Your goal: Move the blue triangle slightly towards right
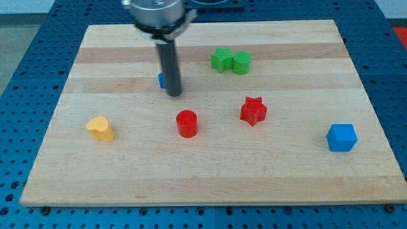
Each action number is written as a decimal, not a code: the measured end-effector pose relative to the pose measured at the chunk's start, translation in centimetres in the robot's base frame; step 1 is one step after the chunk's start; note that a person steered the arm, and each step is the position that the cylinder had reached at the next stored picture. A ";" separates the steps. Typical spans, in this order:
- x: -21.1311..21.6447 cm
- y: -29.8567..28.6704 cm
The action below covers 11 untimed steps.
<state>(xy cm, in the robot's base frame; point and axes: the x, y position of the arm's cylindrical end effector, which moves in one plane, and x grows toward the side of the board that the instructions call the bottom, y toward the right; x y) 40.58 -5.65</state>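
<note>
The blue triangle [161, 79] lies on the wooden board [210, 178] at the upper left of centre, mostly hidden behind my rod; only a small blue edge shows on the rod's left side. My tip [174, 94] rests on the board just to the right of and slightly below that blue edge, touching or nearly touching it. The rod rises straight up from the tip to the arm's grey end at the view's top.
A green star [220, 59] and a green cylinder [241, 62] sit together at the upper middle. A red cylinder [187, 123] and a red star [253, 111] are in the middle. A yellow heart [100, 128] is at left, a blue cube [341, 137] at right.
</note>
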 end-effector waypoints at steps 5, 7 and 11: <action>-1.5 -1.2; -0.9 4.6; 0.5 -3.4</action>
